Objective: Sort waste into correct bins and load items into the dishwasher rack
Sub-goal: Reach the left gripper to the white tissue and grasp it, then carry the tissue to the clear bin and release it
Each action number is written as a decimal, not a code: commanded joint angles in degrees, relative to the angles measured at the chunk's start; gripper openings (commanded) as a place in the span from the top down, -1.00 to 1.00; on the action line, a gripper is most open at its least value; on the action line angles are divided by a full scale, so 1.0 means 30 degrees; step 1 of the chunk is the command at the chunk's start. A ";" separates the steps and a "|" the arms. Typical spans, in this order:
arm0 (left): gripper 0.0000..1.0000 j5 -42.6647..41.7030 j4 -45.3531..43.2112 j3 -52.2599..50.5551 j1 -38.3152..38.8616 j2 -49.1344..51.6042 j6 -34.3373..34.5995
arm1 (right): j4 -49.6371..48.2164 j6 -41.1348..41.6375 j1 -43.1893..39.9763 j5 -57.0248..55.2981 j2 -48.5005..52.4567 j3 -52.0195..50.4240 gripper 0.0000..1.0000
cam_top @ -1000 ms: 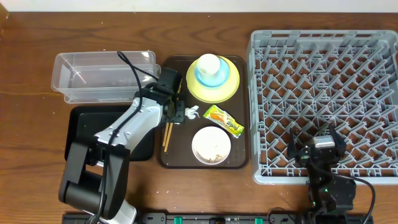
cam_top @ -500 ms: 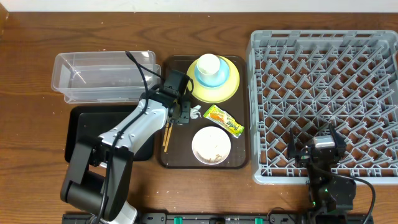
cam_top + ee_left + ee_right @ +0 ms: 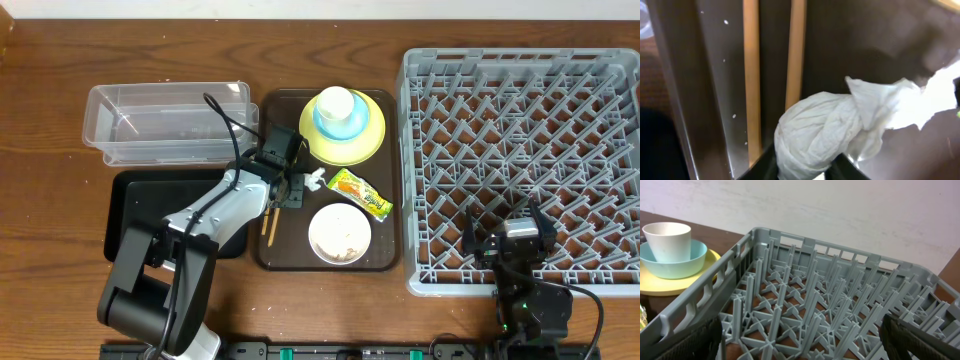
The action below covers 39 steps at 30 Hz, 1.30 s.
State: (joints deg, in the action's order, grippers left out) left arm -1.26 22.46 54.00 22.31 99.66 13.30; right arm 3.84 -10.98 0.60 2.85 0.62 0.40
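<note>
— While the right gripper rests with its fingers spread wide at the near edge of the dishwasher rack, is anything loaded?
— No, the rack is bare. On the brown serving tray, the white bowl holds the food scraps, and the wrapper lies just behind it.
— And the left gripper?
— Its fingers pinch the napkin beside the chopsticks. Farther back, the plate, blue bowl and cup sit stacked. Nothing shows in the black tray or the clear tub, so I'd say the sorting has barely begun
</note>
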 commanded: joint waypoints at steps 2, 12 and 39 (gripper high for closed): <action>0.85 0.0233 -0.0029 0.0233 0.0022 -0.0204 -0.0197 | 0.0073 0.0066 -0.0015 0.0066 -0.0080 -0.0036 -0.99; 0.85 0.0306 0.0583 0.0663 -0.0277 -0.4095 -0.0189 | 0.0073 0.0066 -0.0015 0.0073 -0.0080 -0.0036 -0.98; 0.78 0.1151 -0.7817 0.0750 -0.8954 -0.2521 -0.0189 | 0.0073 0.0073 -0.0015 0.0073 -0.0080 -0.0036 -0.99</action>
State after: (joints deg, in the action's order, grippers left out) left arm 1.74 -0.03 55.18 -3.77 90.63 13.10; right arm 3.84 -11.00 0.60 2.85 0.62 0.40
